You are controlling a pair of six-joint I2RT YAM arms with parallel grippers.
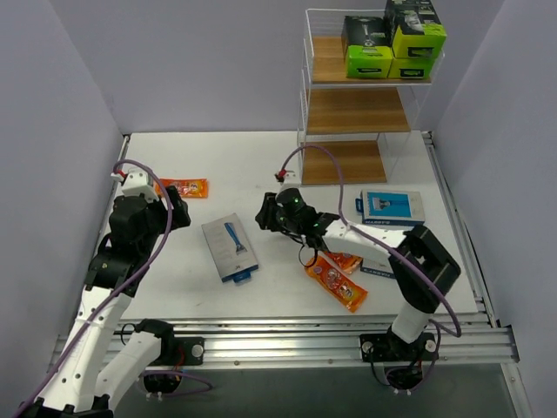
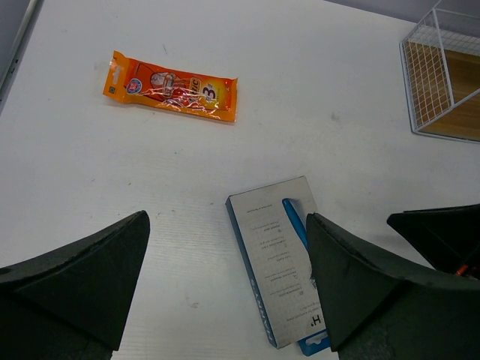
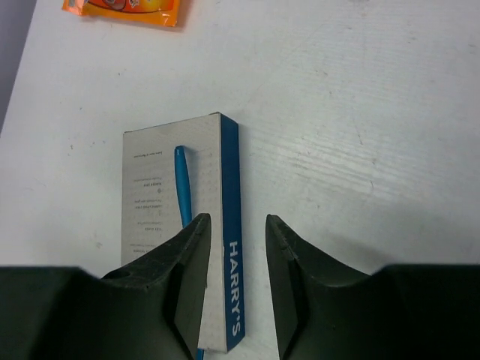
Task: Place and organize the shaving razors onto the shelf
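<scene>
A grey card razor pack (image 1: 231,248) (image 2: 274,255) (image 3: 154,187) with a blue razor and blue side lies flat on the table between the arms. My right gripper (image 1: 264,213) (image 3: 238,219) hovers over its right edge, jaws partly open, the blue side showing in the gap and nothing gripped. Left of the pack, my left gripper (image 1: 178,209) (image 2: 227,217) is wide open and empty. An orange packet (image 1: 183,187) (image 2: 171,86) (image 3: 127,7) lies at far left. The shelf (image 1: 357,111) (image 2: 442,82) stands far right, with black-and-lime boxes (image 1: 392,39) on its top tier.
Blue razor cards (image 1: 392,207) lie apart by the right arm, with orange packets (image 1: 338,283) in front of them near the table's front rail. The shelf's two lower boards are bare. Grey walls close in left and right.
</scene>
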